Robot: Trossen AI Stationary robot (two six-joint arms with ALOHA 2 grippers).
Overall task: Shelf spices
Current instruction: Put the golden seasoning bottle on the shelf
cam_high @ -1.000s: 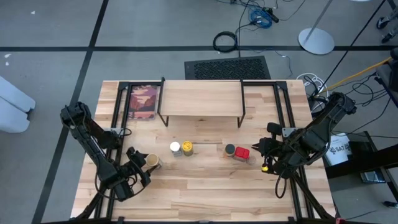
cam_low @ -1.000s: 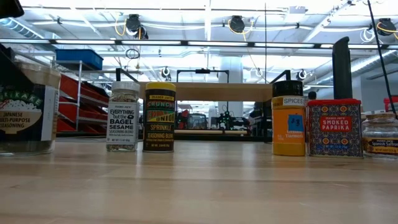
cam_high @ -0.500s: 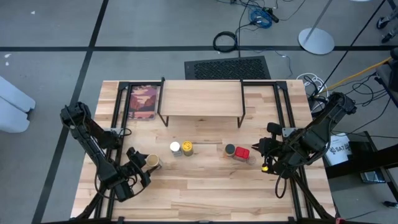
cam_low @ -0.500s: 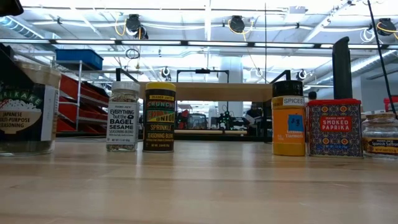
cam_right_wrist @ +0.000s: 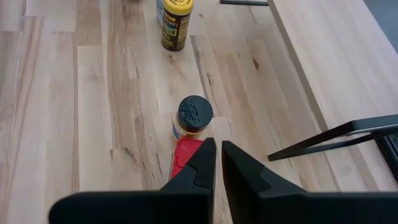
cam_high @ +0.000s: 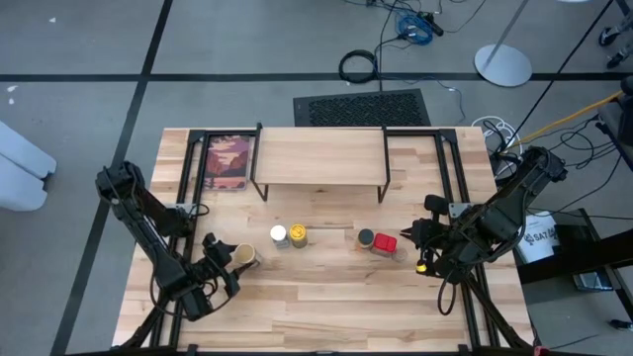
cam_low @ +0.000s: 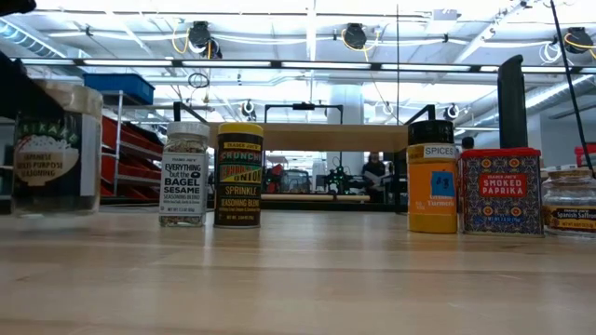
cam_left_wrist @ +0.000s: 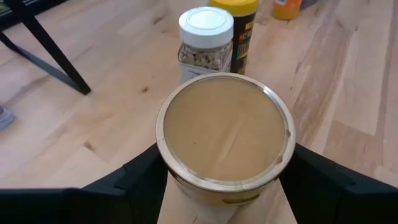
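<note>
My left gripper (cam_high: 233, 260) stands at the table's near left with its fingers on either side of the tan jar (cam_left_wrist: 224, 130), which also shows in the low view (cam_low: 56, 149). To the jar's right, the white-lidded jar (cam_high: 279, 234) and the yellow-lidded jar (cam_high: 299, 235) stand on their bases. Farther right are the dark-lidded orange jar (cam_high: 366, 238) and the red box (cam_high: 386, 243). My right gripper (cam_right_wrist: 217, 163) hangs shut above the red box (cam_right_wrist: 185, 155), touching nothing. The shelf (cam_high: 321, 158) stands behind the row. My left gripper pinches the tan jar between its two fingers (cam_left_wrist: 140, 177), one on each side of the jar's wall just below the lid's rim (cam_left_wrist: 171, 171). The fingers slant down at it from the table's near left. The jar is upright; whether its base is off the table, I cannot tell.
A small grey-lidded jar (cam_low: 570, 200) stands at the row's right end. A reddish picture in a black frame (cam_high: 228, 161) lies left of the shelf. Bare tabletop (cam_high: 326, 307) spreads along the near edge in front of the row.
In the low view the tan jar has shifted a little toward the right, and its base sits higher in the picture than before. Both arms have kept their places.
</note>
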